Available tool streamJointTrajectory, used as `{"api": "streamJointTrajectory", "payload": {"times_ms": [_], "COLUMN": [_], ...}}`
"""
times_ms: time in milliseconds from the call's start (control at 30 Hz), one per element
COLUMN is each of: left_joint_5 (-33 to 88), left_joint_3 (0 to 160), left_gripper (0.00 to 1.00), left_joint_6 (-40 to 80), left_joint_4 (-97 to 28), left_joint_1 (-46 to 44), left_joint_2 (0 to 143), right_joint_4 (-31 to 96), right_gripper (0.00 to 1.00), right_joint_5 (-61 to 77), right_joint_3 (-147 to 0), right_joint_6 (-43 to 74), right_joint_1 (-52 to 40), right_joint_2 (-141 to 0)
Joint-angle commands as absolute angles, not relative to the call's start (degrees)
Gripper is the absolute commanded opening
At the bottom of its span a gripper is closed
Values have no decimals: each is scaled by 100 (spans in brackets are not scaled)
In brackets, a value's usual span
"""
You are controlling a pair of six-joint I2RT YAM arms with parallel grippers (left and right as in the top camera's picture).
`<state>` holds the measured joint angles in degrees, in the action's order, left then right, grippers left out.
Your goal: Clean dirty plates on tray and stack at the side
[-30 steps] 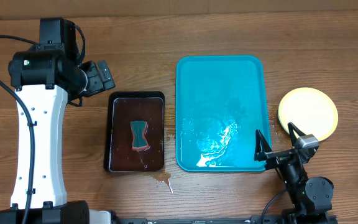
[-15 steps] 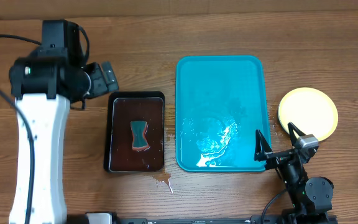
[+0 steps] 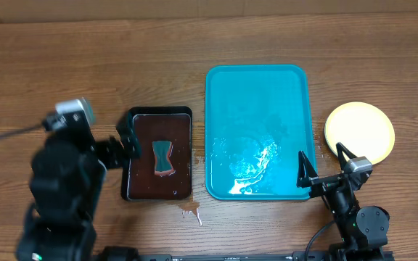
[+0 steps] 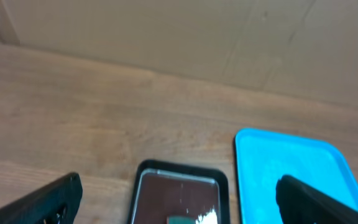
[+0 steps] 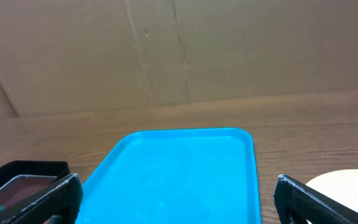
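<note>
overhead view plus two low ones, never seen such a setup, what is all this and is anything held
Two robot arms at a wooden table. The overhead view looks straight down. The left arm is beside a black tray holding a sponge; the right arm is near the wet turquoise tray, a pale yellow plate beside it. The other two views come from wrist cameras; the dark left fingers and right fingers at their edges are open, holding nothing.
</note>
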<state>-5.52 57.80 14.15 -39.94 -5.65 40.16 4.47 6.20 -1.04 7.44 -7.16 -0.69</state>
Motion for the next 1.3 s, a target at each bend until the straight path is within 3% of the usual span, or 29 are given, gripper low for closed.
{"api": "streamJointTrajectory", "payload": {"times_ms": [0,233,433,767,900,1267], "left_joint_5": [-294,-148,-145,-152,-178,-183], "left_joint_3": [4683,2497,1413,113,27,27], "left_gripper": [100,100,100,100,100,100], "left_joint_6": [1066,1072,1072,1098,1085,1090], "left_joint_4": [-3376,-1745,-1081,119,-449,-427], "left_joint_1": [-469,-462,-353,-215,-211,-215], "left_joint_2": [3098,1404,336,16,16,25], "right_joint_4": [414,412,412,414,414,414], "right_gripper": [100,100,100,100,100,100], "right_joint_5": [558,561,558,561,561,561], "right_joint_3": [-45,-45,-45,-45,-45,-45], "right_joint_6": [722,720,722,722,722,722], "right_joint_1": [-705,-705,-705,-705,-705,-705], "right_joint_2": [-16,-16,-16,-16,-16,-16]}}
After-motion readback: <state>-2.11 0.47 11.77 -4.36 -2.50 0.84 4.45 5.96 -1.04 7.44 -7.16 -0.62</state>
